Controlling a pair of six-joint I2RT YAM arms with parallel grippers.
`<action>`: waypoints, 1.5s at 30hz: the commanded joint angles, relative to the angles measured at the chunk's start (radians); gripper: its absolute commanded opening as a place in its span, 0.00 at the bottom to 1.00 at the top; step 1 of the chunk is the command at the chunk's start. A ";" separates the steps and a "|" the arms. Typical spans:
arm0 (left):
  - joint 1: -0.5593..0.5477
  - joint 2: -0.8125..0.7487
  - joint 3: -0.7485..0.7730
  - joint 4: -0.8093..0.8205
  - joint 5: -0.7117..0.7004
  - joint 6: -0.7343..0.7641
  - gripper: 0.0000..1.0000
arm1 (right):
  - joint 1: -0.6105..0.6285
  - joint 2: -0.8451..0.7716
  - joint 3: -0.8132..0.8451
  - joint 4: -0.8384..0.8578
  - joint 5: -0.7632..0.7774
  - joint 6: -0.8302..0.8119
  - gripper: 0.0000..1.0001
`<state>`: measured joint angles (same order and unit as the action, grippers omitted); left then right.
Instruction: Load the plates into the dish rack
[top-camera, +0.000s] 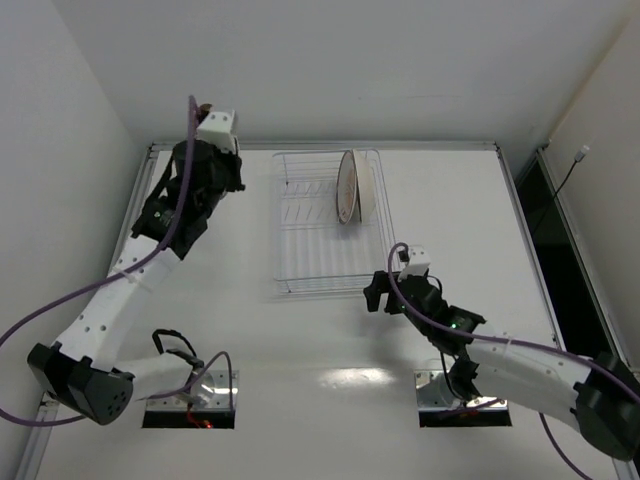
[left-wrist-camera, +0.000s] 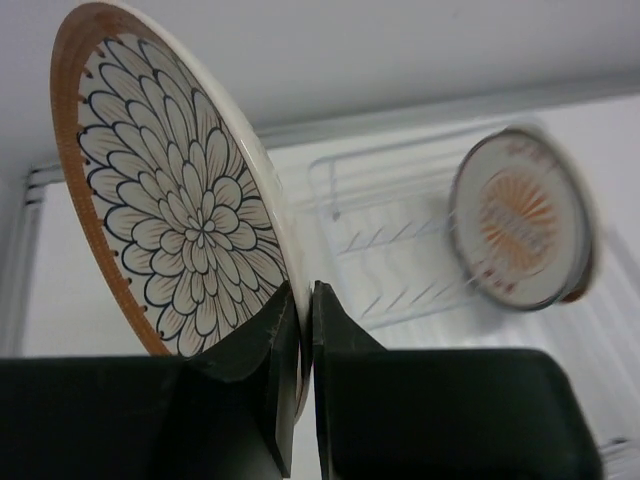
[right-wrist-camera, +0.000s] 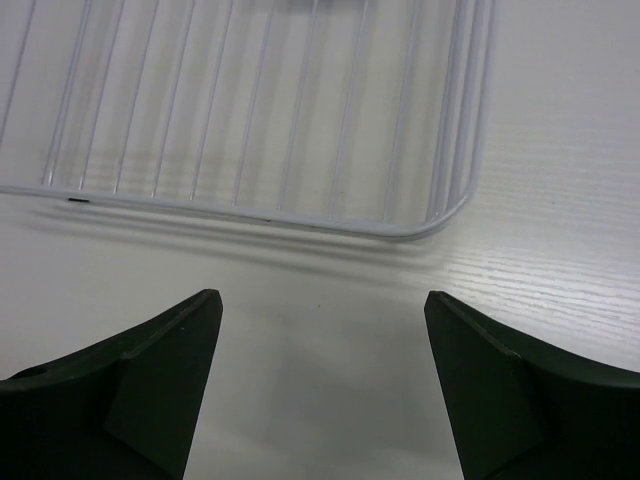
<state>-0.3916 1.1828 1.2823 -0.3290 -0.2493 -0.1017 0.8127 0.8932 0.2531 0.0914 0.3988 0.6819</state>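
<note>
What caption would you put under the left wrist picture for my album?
Left gripper pinches the rim of a brown-rimmed petal plate; beyond, a sunburst plate stands in the dish rack.

Left arm (top-camera: 120, 285) is stretched up into the upper left of the top view. Left gripper (left-wrist-camera: 305, 300) is clamped shut on the rim of a plate (left-wrist-camera: 170, 200). Right arm (top-camera: 520, 365) is folded low at lower right. Right gripper (right-wrist-camera: 318, 310) is spread wide open and pointed toward frame centre.
</note>
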 joint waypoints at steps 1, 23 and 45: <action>0.026 -0.012 0.133 0.139 0.137 -0.203 0.00 | -0.004 -0.092 -0.031 0.065 0.037 0.028 0.81; 0.145 0.438 -0.075 1.292 0.926 -1.093 0.00 | -0.004 -0.226 -0.057 -0.094 0.087 0.068 0.82; 0.034 0.492 -0.026 1.004 0.690 -0.885 0.00 | -0.004 -0.171 -0.037 -0.084 0.078 0.068 0.83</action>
<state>-0.3244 1.7489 1.1698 0.5915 0.5365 -1.0512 0.8127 0.7296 0.1719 -0.0311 0.4679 0.7345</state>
